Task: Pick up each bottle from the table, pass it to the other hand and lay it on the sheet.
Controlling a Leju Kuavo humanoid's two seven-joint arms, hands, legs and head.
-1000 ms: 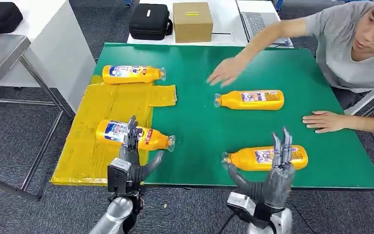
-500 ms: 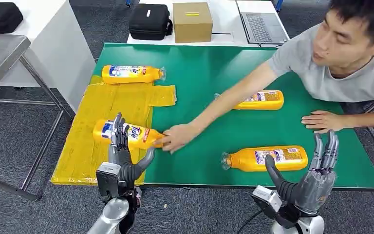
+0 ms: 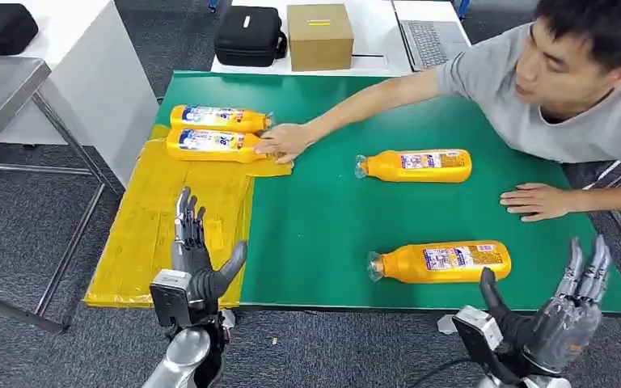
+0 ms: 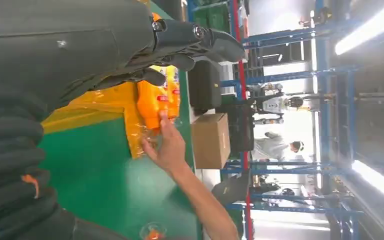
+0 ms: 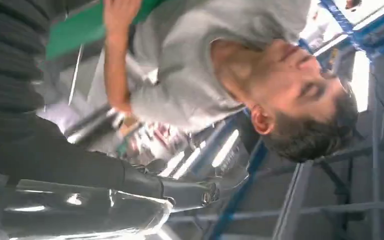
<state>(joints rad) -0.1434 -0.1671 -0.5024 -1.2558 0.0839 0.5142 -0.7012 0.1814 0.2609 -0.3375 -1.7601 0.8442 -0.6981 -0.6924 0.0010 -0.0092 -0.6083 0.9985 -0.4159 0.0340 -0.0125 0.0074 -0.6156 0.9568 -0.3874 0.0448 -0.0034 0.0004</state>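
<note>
From the head view, we see that the person's hand (image 3: pixel 285 141) has slid the second bottle (image 3: pixel 213 145) up the yellow sheet (image 3: pixel 155 234) until it lies touching the first bottle (image 3: pixel 217 119), well ahead of our left hand (image 3: pixel 196 260). A moment ago that bottle lay just in front of this hand. So two bottles count as placed, and the near sheet is freed for the next ones. Our left hand hovers over the table's near edge (image 3: pixel 372 307), fingers spread, holding nothing. Our right hand (image 3: pixel 562 311) has drawn outward toward the near right corner, fingers apart and empty. The nearest bottle (image 3: pixel 441 263) lies just ahead and to its left, the far bottle (image 3: pixel 415 165) beyond it. Between our hands the green table top is open.

In the left wrist view, the left hand (image 4: pixel 130 55) is spread, with the paired bottles (image 4: pixel 157 97) and the person's hand (image 4: pixel 167 145) past its fingertips.

In the right wrist view, a dark finger (image 5: pixel 145 185) of the right hand points towards the person (image 5: pixel 220 65), close by, so we judge the room tight there.
</note>
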